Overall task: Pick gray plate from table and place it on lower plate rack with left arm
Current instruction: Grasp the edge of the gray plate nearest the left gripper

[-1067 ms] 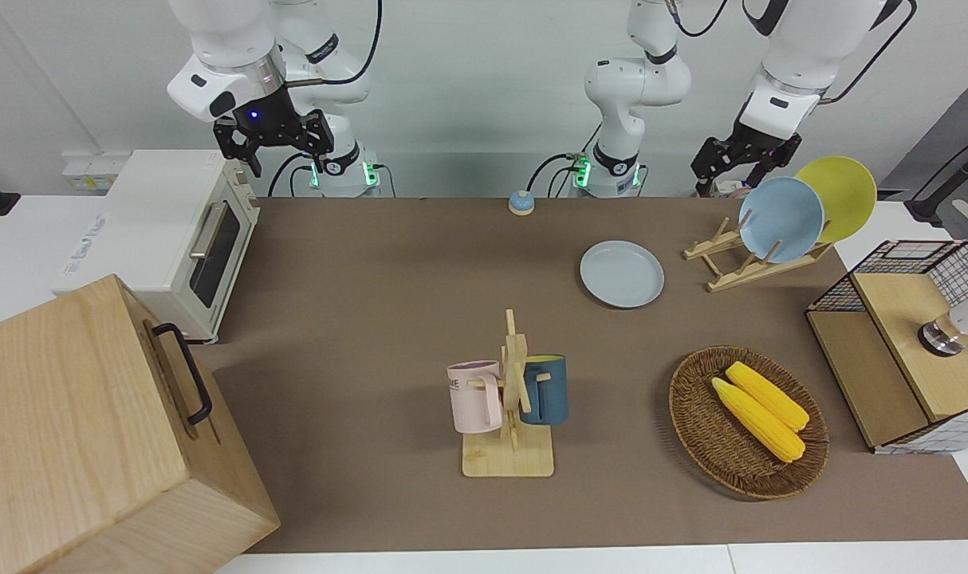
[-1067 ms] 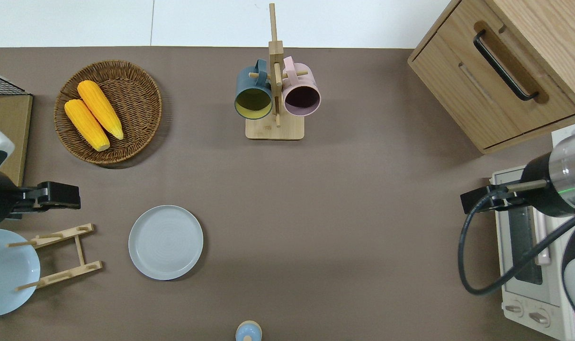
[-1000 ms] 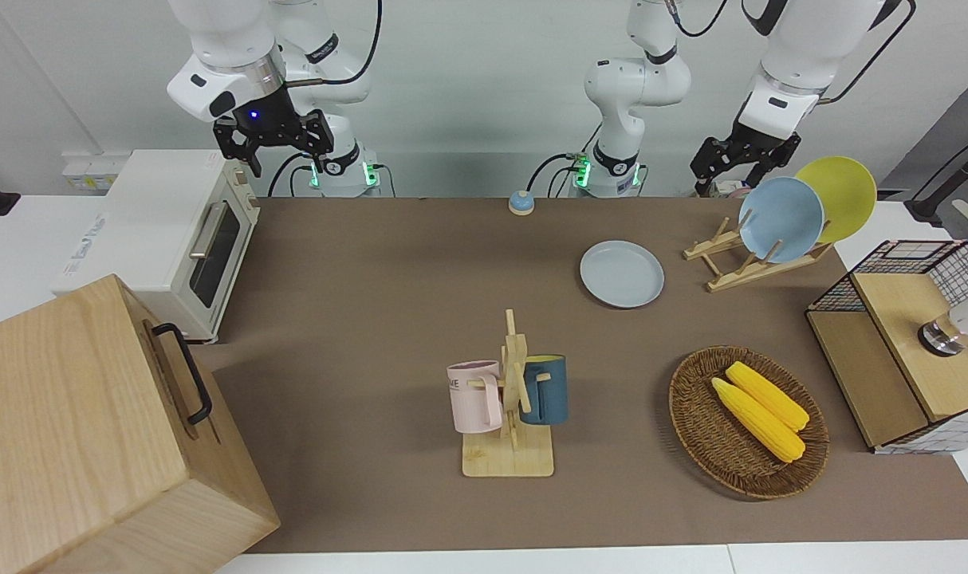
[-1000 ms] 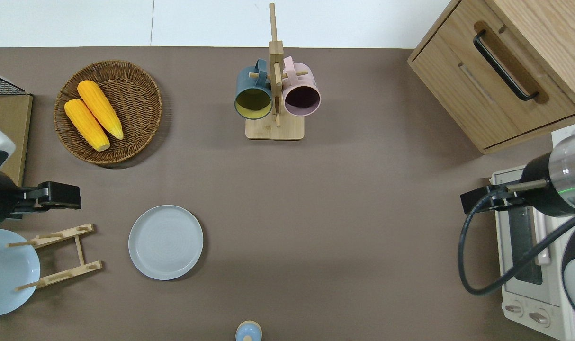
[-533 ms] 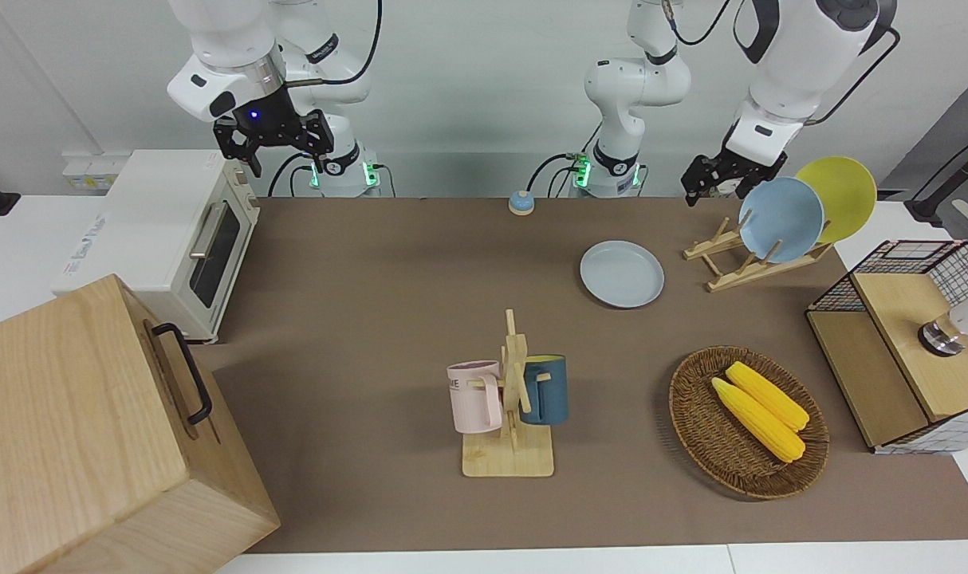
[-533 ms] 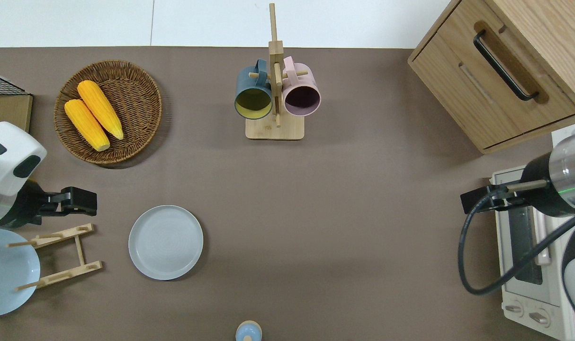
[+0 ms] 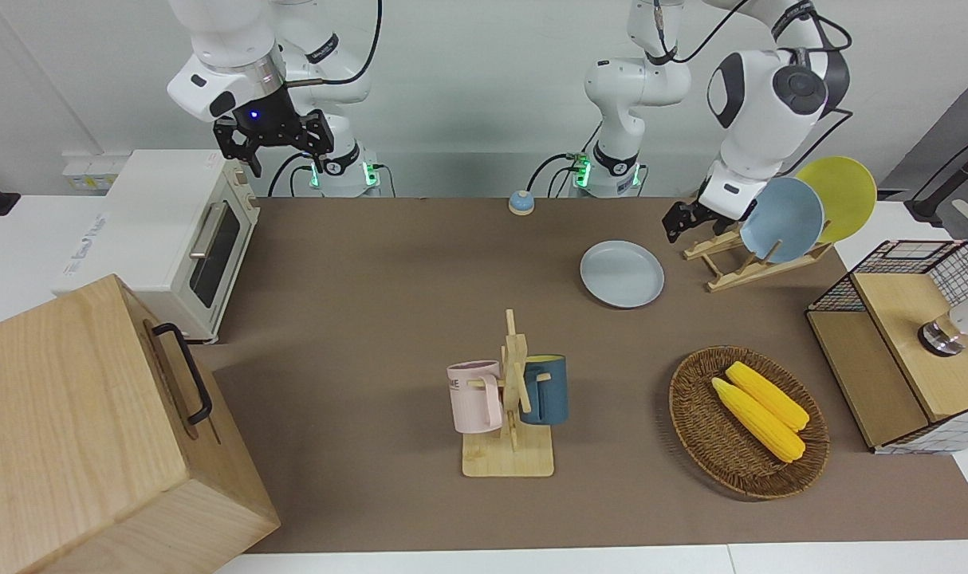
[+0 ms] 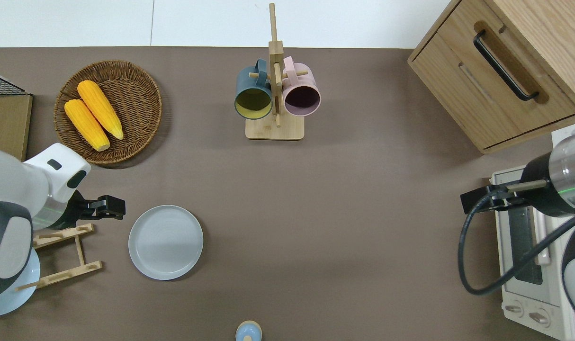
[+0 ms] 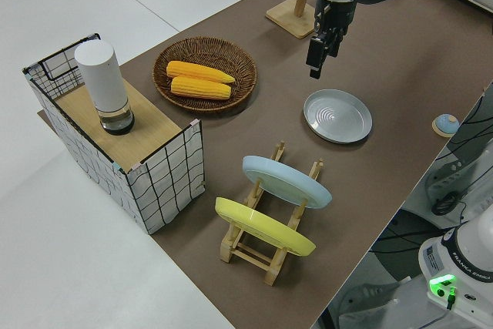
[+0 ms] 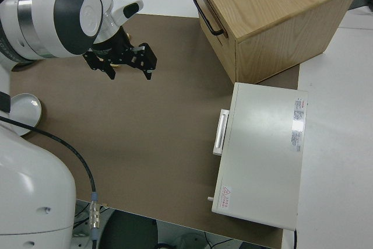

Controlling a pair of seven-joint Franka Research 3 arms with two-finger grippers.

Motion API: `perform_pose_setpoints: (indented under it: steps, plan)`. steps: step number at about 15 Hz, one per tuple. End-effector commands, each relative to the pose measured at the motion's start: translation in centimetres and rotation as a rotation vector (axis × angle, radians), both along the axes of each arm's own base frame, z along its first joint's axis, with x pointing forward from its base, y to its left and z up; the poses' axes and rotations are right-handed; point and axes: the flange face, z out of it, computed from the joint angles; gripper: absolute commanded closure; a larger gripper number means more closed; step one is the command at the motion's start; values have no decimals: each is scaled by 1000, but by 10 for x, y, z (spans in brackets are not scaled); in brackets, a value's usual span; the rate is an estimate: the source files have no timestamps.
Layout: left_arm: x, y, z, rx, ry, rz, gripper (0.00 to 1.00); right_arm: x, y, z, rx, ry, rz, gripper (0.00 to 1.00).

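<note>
The gray plate (image 7: 621, 273) lies flat on the brown table, and also shows in the overhead view (image 8: 166, 242) and the left side view (image 9: 337, 115). The light-wood plate rack (image 7: 727, 271) stands beside it toward the left arm's end; its low-end slot (image 8: 79, 232) is empty. My left gripper (image 7: 695, 227) is open and empty, up in the air. In the overhead view it (image 8: 108, 208) is over the table between the rack's low end and the plate's rim. My right gripper (image 7: 275, 155) is open and parked.
A blue plate (image 7: 781, 219) and a yellow plate (image 7: 836, 198) stand in the rack's higher slots. A basket of corn (image 7: 747, 422), a mug stand (image 7: 512, 399), a wire crate (image 7: 907, 343), a toaster oven (image 7: 165, 239) and a wooden cabinet (image 7: 77, 438) stand around.
My left arm has swung from over the rack's high end toward the gray plate and come lower. The plate, the rack and the right arm have not moved.
</note>
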Motion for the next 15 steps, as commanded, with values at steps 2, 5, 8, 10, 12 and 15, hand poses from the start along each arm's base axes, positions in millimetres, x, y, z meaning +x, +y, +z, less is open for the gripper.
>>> perform_pose_setpoints:
  steps: [2,5,8,10,12,15]
  plan:
    - [-18,8,-54,8,-13,14,5,-3,-4,4,2,5,-5,11]
    - [-20,20,-94,8,14,34,7,-3,-4,4,2,5,-5,11]
    - [-20,20,-119,11,66,36,7,-3,-4,4,2,5,-5,13]
    - [-19,20,-133,14,88,37,7,-3,-4,4,2,5,-5,11]
    - [-19,20,-146,16,114,38,5,-3,-4,4,2,5,-5,11]
    - [-23,18,-165,19,153,41,7,-3,-4,4,2,5,-5,11]
